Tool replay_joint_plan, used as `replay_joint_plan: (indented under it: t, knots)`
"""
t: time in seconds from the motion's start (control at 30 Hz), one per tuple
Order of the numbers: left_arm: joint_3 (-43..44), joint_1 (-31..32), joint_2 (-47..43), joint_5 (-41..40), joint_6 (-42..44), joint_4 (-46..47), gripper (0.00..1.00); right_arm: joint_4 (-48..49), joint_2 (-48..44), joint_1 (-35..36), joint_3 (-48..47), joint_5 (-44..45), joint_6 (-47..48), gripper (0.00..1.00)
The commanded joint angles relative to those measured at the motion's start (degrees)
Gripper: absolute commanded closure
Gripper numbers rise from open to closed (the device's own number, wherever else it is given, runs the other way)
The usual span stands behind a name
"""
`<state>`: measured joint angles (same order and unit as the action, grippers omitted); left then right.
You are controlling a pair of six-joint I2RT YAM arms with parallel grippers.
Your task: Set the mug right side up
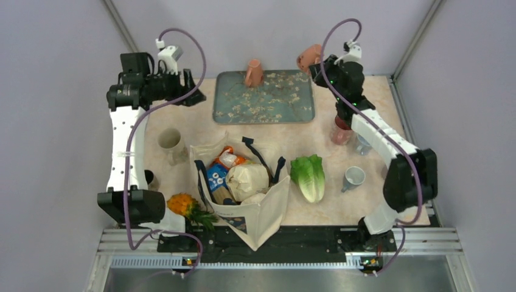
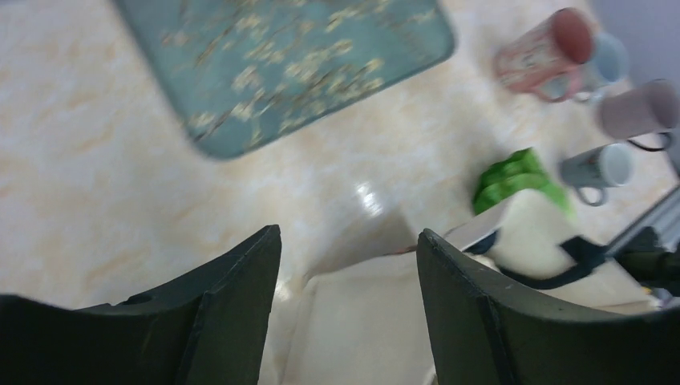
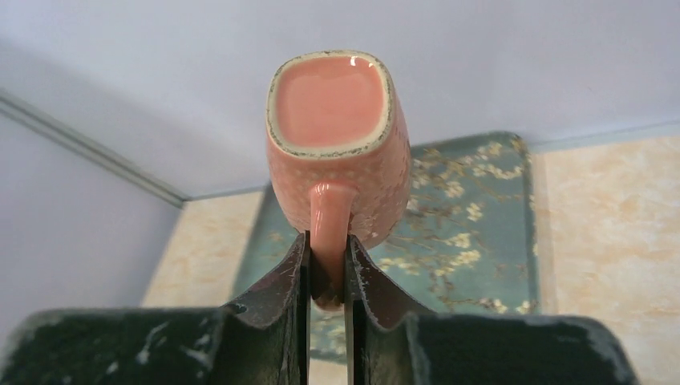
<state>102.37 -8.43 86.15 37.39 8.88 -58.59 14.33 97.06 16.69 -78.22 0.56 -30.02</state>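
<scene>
right claw [image 3: 327, 241]: closed tight on the handle of the pink mug [image 3: 335, 152], 1 finger on each side of the handle. the mug is in the air, clear of the worktop [image 1: 182, 115], at the far right corner of the tray [image 1: 263, 97]. in the right wrist view the mug's flat glazed bottom faces the camera and its handle points down into the claw; its mouth is turned away, out of sight.

left claw [image 2: 349, 241]: fingers wide apart, nothing between them. it hangs above the worktop at the far left, just left of the tray. the left wrist view is blurred.

second pink mug [image 1: 254, 73]: stands on the far edge of the tray, apart from both claws. cannot tell which way up it is.

other items on the worktop:
- cloth bag [image 1: 255, 207] full of groceries, near centre
- lettuce [image 1: 309, 176] just right of the bag
- grey mug [image 1: 353, 177] right of the lettuce, standing upright
- beige mug [image 1: 170, 140] left of the bag
- pineapple [image 1: 185, 205] at the near left, beside the bag
</scene>
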Motion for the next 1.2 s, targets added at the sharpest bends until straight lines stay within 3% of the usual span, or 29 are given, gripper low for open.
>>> replay_joint_plan:
  t: [0.0,0.33,0.47,0.67,0.93,1.1,1.17]
  knots:
    - [5.5,8.7,0.9,5.4,-13.8,10.2,0.32,9.2,-15.9,0.3,5.8,-5.4,-6.8,1.00]
    - [8.0,26.3,7.2,14.3,-45.0,37.6,0.32,15.1,-35.8,3.1,17.7,-8.3,-20.0,1.00]
    - [7.9,32.3,9.4,15.5,-53.7,46.4,0.32,13.4,-39.9,5.6,18.2,-6.4,-20.1,1.00]
    - [8.2,36.2,11.0,16.8,-64.0,58.7,0.32,10.7,-42.8,8.1,18.5,-5.1,-20.4,1.00]
    - [7.9,37.6,10.2,16.8,-64.0,61.3,0.37,9.6,-44.5,8.4,18.4,-3.9,-20.8,1.00]
    - [15.1,40.1,12.7,11.2,-52.4,51.0,0.39,8.8,-43.7,8.5,18.7,-5.1,-21.8,1.00]
    - [16.0,40.1,13.7,10.2,-51.9,50.7,0.39,10.4,-43.7,8.4,19.6,-5.4,-22.7,1.00]
